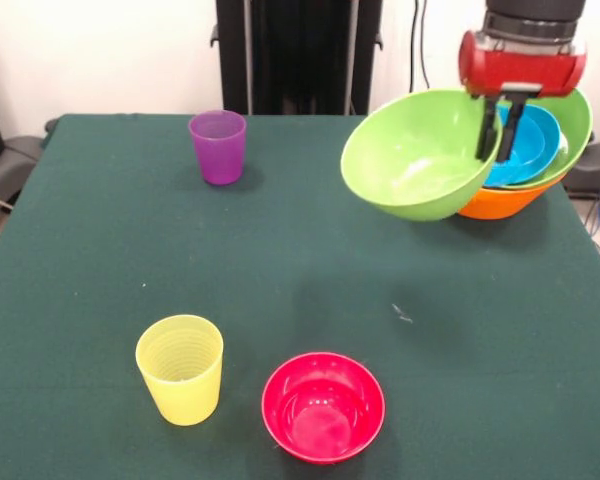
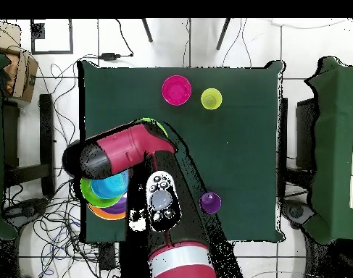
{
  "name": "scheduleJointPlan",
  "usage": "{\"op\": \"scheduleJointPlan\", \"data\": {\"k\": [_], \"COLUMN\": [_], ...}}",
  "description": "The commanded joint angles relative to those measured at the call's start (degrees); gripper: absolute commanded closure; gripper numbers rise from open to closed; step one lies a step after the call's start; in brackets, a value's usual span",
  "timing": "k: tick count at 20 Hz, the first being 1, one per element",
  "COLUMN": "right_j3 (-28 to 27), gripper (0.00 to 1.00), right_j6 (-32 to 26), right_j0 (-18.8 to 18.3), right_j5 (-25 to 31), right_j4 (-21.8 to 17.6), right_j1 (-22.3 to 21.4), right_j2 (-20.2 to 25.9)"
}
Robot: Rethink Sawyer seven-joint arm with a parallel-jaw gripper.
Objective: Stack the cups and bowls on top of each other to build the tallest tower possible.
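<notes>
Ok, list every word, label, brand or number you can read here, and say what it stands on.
None can be read.
The cups, the bowls and the green table show no print.
The red end effector and the arm carry no mark that can be made out.

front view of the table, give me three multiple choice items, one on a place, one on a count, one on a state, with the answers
1. Where does the glossy pink-red plastic bowl sit?
A. beside the ribbed pale yellow plastic cup
B. inside the pile
C. beside the purple cup

2. How many cups stand on the green table?
A. one
B. two
C. four

3. How is the large lime green plastic bowl held?
A. flat on the table
B. upside down
C. lifted and tilted, rim in the gripper

Answers: 1 A, they sit side by side at the near edge. 2 B, the yellow one and the translucent purple cup. 3 C, it hangs clear of the table beside the pile on the orange bowl.
</notes>
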Motion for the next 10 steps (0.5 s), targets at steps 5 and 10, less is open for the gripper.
{"op": "scheduleJointPlan", "data": {"k": [5,10], "right_j3": [11.3,15.4], "gripper": [1.0,1.0], "right_j6": [10.1,11.3], "right_j0": [4.6,6.3], "right_j5": [0.5,-3.4], "right_j4": [3.2,4.4], "right_j1": [-3.3,-4.4], "right_j2": [-4.1,-6.2]}}
